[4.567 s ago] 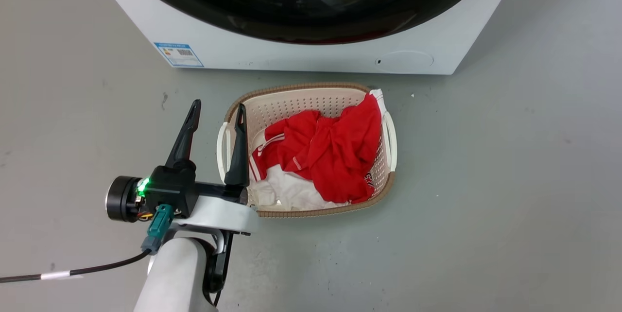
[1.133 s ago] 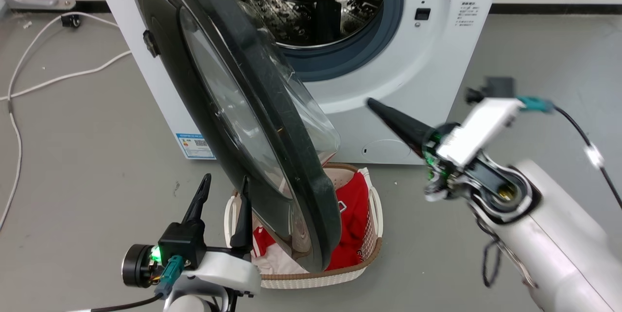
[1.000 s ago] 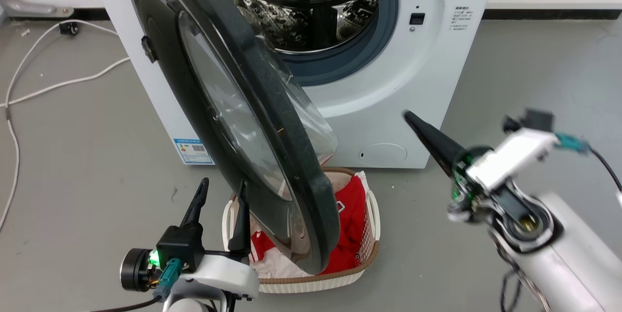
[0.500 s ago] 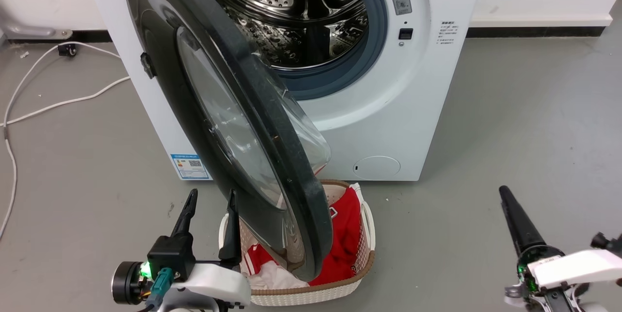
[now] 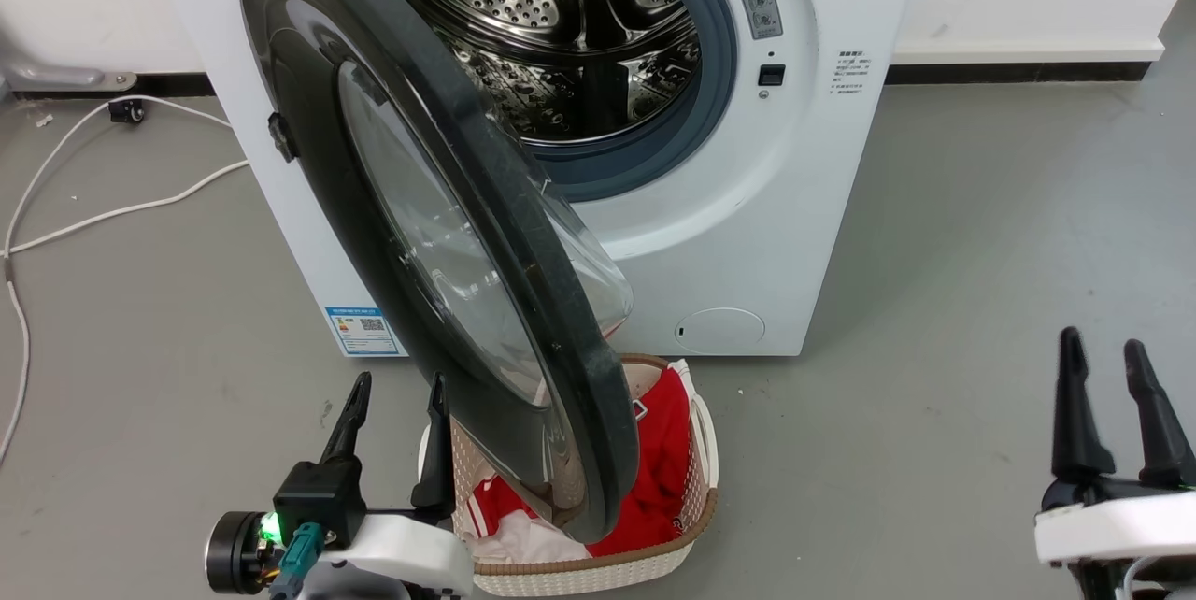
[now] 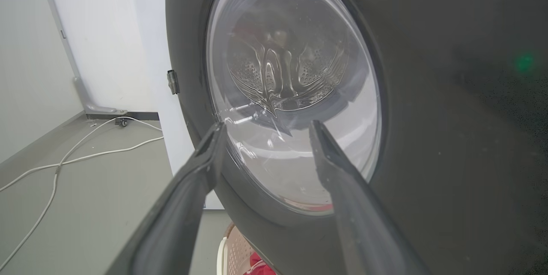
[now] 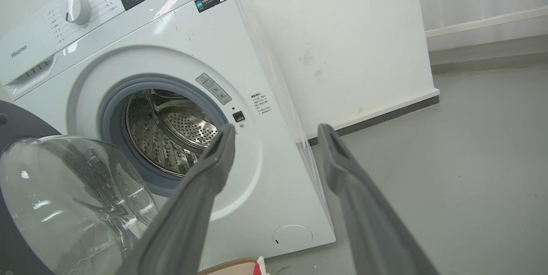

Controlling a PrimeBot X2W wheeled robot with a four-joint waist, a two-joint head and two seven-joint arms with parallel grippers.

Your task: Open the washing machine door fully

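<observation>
At near right, has drawn right gripper [image 5: 1101,340] back, parted, empty. Keeps left gripper [image 5: 399,379] parted, empty, beside the washing machine door [image 5: 439,235], swung out left over the basket [image 5: 598,572]; looks nearly done.

In the head view, the washing machine door [image 5: 439,235], left of centre, has a glossy black plastic rim, dusty at its edge, around a smooth clear glass bowl. Behind it, the washing machine [image 5: 747,207] has a smooth white casing, a shiny perforated steel drum [image 5: 570,39] and a matt grey rubber gasket [image 5: 701,95]. At the bottom, a beige perforated plastic basket [image 5: 598,572] holds soft red cloth [image 5: 663,460] on the matt grey floor [image 5: 981,254].
</observation>
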